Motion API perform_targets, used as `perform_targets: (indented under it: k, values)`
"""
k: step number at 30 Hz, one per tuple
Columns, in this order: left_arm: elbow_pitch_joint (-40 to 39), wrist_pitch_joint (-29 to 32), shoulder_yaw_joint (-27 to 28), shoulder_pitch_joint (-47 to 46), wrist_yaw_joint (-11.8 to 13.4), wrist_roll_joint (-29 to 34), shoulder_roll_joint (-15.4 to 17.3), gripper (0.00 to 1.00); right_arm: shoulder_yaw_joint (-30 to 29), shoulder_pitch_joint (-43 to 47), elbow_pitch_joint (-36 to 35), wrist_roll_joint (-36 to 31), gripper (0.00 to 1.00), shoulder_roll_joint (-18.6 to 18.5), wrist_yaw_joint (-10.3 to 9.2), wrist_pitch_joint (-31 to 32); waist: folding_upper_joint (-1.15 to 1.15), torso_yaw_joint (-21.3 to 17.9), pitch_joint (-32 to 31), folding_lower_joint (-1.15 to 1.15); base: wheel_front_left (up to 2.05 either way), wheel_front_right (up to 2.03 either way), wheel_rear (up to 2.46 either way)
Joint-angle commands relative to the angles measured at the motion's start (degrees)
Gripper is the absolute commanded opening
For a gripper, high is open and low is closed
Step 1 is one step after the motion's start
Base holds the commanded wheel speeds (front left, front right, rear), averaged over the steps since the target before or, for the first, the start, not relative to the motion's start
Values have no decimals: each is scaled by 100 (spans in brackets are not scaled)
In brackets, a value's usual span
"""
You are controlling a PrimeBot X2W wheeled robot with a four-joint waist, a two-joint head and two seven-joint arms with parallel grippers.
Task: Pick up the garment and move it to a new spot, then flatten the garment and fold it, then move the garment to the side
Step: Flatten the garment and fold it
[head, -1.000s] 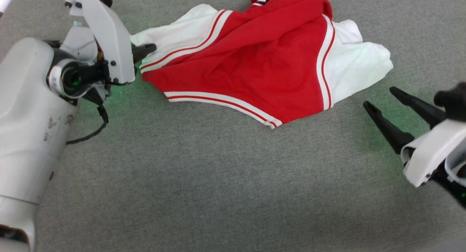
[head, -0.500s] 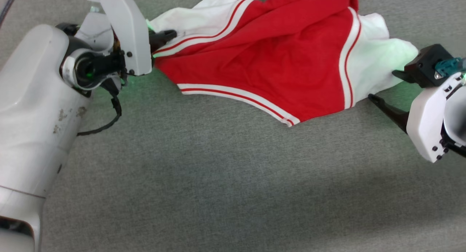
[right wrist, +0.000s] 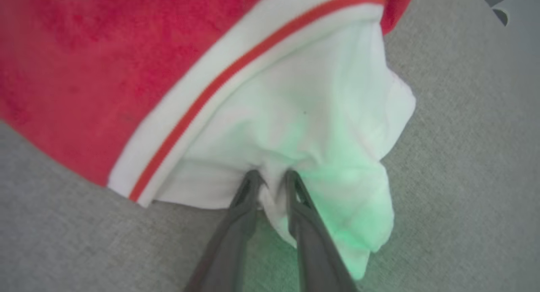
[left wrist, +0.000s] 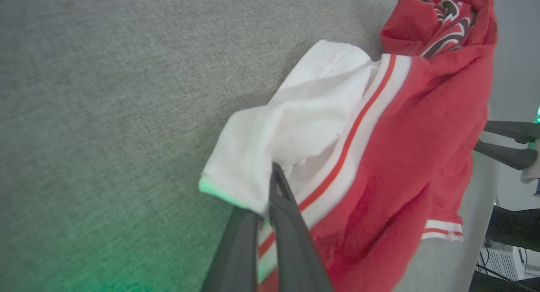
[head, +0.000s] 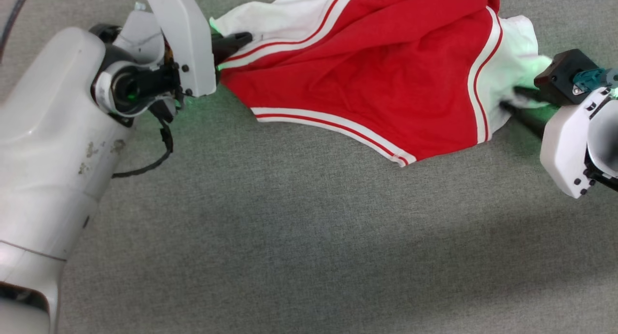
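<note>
The garment [head: 367, 73], red with white sleeves and red-and-white striped trim, lies crumpled on the grey cloth surface at the top of the head view. My left gripper [head: 244, 37] is shut on the edge of its left white sleeve; in the left wrist view the fingers [left wrist: 274, 174] pinch that sleeve [left wrist: 295, 136]. My right gripper [head: 514, 100] is at the right white sleeve. The right wrist view shows its two fingers [right wrist: 272, 180] drawn close together with a fold of white cloth [right wrist: 303, 114] bunched between them.
Grey cloth-covered surface [head: 299, 237] stretches wide below the garment. My left forearm [head: 53, 146] lies across the left side. The left wrist view shows the right gripper's dark fingers [left wrist: 506, 144] beyond the garment, and cables and equipment [left wrist: 502, 258] past the surface's edge.
My right gripper went from open and apart on the surface to the right white sleeve and closed on it. The left gripper kept its hold. The head camera has shifted.
</note>
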Motion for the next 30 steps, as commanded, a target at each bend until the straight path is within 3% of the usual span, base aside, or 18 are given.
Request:
perform_targets:
  k: [1,9,18,20,24,30]
  values:
    - [-2,-26,-33,47,4,-22,-23,0,100,64,163,25,0,35,-24,5,0,20,-60,0,0,0,0]
    - [-381,-583,232,429,3,-607,174,0,-19,126,18,505,0,-349,-19,-850,0,231,-643,0,0,0,0]
    - [-1514,-789,1090,1070,3,-2057,384,0,-1004,256,-225,1139,0,-888,-18,-1518,0,683,-1066,0,0,0,0]
    - [-1646,-842,1299,1109,55,-2292,386,0,-1334,288,-130,1313,0,-825,-18,-1685,0,787,-1047,0,0,0,0]
    - [-1556,-1104,1674,946,428,-2632,202,0,-1853,118,270,1524,0,-501,-18,-1834,0,971,-894,0,0,0,0]
    - [-580,-1663,1826,4,938,-2455,-283,0,-2279,-871,1261,1369,0,395,-17,-1617,0,1106,-475,0,0,0,0]
